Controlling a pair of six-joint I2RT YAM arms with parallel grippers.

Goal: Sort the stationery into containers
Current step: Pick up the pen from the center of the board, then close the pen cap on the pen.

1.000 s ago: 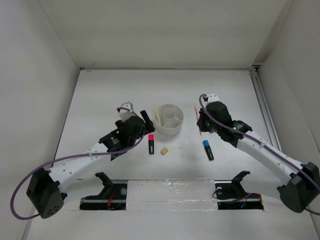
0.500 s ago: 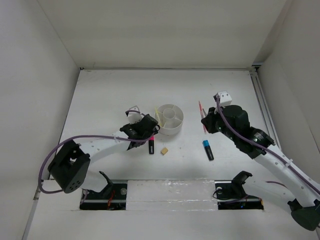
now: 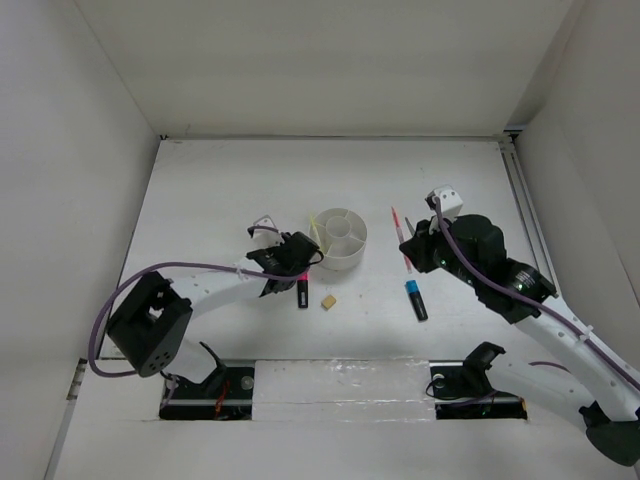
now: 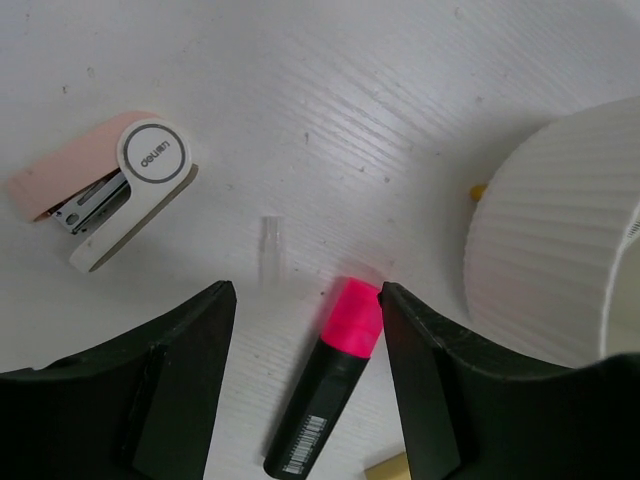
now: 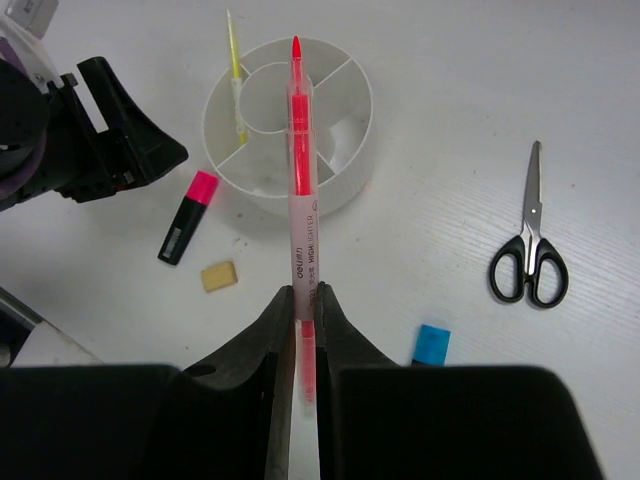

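Note:
My left gripper (image 4: 305,292) is open and low over the pink-capped black marker (image 4: 335,385), one finger on each side. The right finger is still above the pink cap; a gap remains on the left. In the top view this marker (image 3: 302,288) lies just left of the tan eraser (image 3: 328,300). My right gripper (image 5: 305,295) is shut on a thin pink pen (image 5: 300,180), held above the table with its tip toward the round white organizer (image 5: 208,120). A yellow pen (image 5: 236,70) leans in one compartment. The blue-capped marker (image 3: 415,299) and the scissors (image 5: 530,250) lie on the table.
A pink and white mini stapler (image 4: 105,200) and a small clear piece (image 4: 270,245) lie on the table beyond the left gripper. The organizer's ribbed wall (image 4: 540,260) stands close on its right. White walls enclose the table on three sides.
The left arm came down over the pink-capped marker, its jaws narrowing. The right gripper lifted the pink pen higher and shifted a little toward the right.

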